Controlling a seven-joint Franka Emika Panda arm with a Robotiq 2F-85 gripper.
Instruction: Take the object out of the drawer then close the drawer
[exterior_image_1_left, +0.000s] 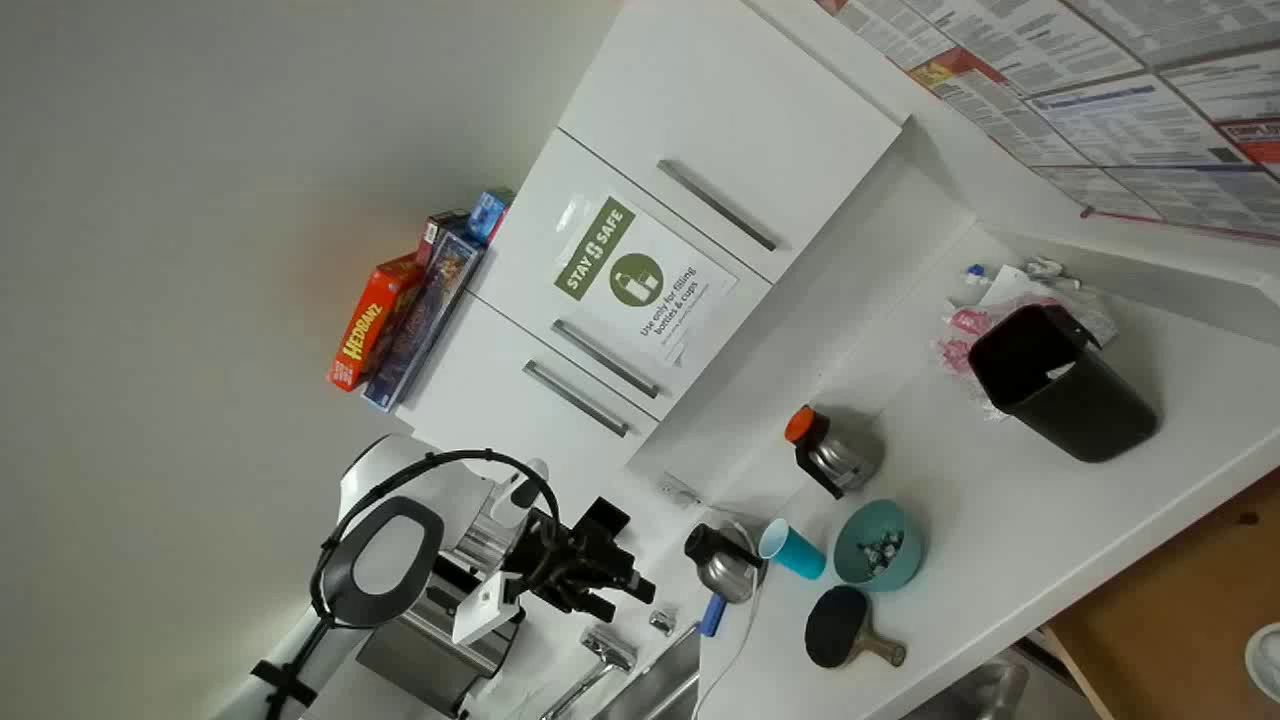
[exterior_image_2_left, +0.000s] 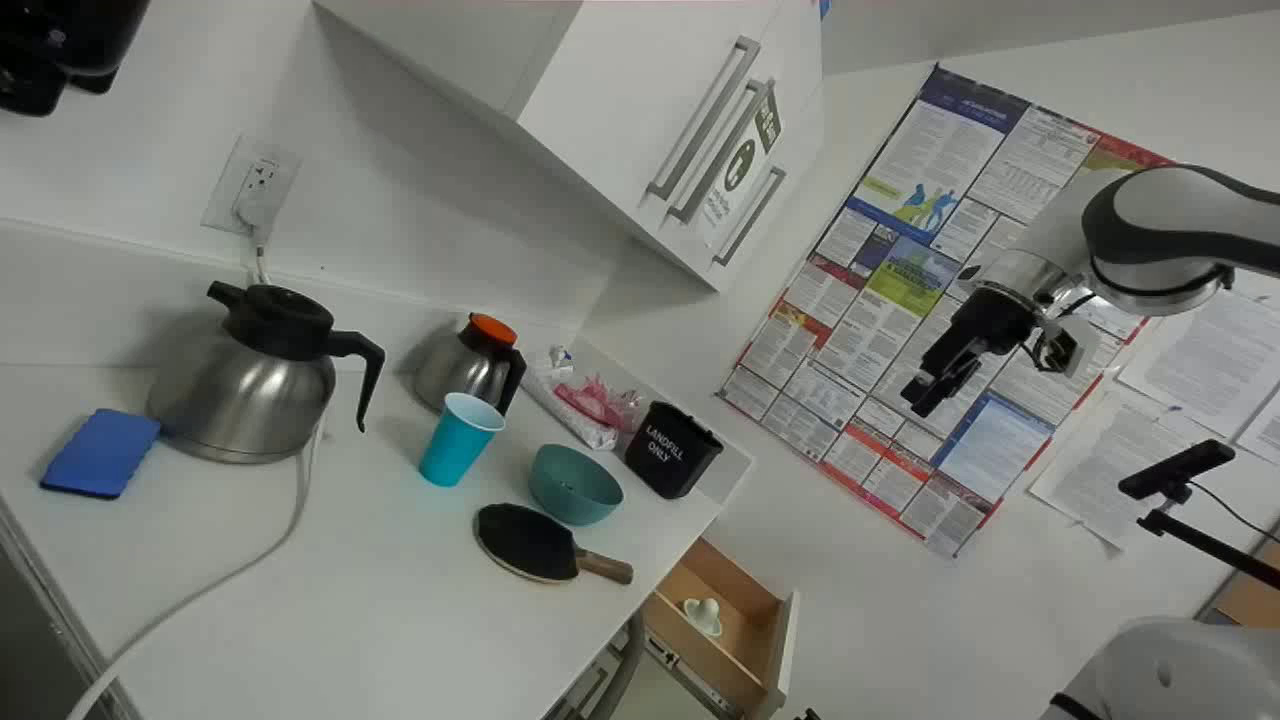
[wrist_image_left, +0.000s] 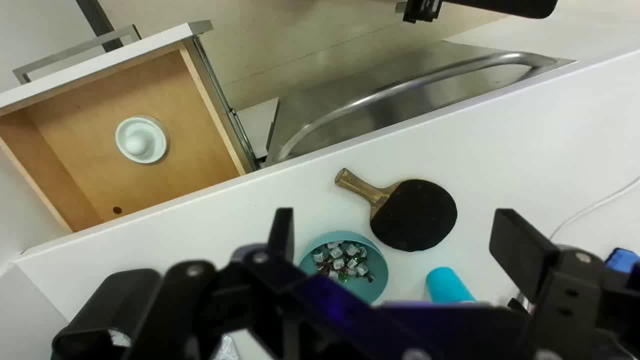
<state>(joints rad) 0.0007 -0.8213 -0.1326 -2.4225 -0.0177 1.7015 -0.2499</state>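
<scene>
The drawer is pulled open below the counter edge in the wrist view. It also shows in both exterior views. A small white round object with a dish-like rim and a raised knob lies on the drawer floor. It shows in both exterior views too, partly cut off by the frame edge in one of them. My gripper is open and empty, its fingers wide apart. It is in the air above the counter, away from the drawer, in both exterior views.
A black paddle, a teal bowl of wrapped candies and a blue cup are on the counter. Metal carafes, a black bin and a white cord are there too. Cabinets hang above.
</scene>
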